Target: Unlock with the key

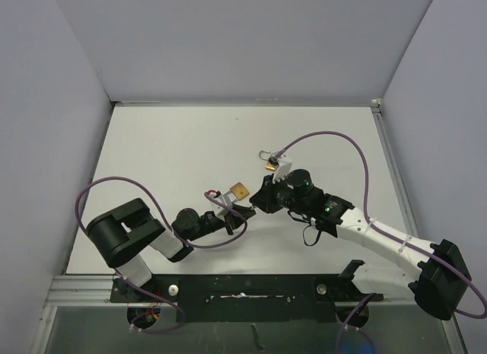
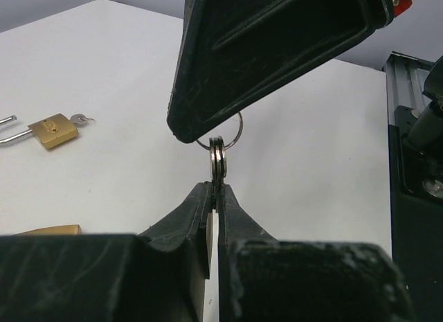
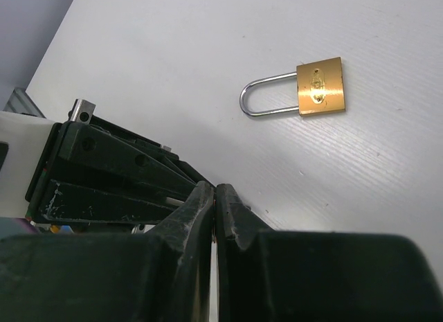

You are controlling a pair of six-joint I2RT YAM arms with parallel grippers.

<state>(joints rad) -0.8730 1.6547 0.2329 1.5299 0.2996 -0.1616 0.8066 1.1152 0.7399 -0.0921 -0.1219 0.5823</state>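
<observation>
The left gripper (image 2: pixel 216 197) is clamped on the keys (image 2: pixel 218 166) just below their ring (image 2: pixel 237 140). The right gripper (image 3: pixel 214 197) — fingers together — meets the same ring from above (what it pinches, if anything, cannot be told), so any opposed motion could twist the keys or strip them from the hold. Farther out, the padlock (image 3: pixel 320 86) lies loose and unheld on the counter (image 3: pixel 208 52) — pressing a key into it would likely slide it away.
</observation>
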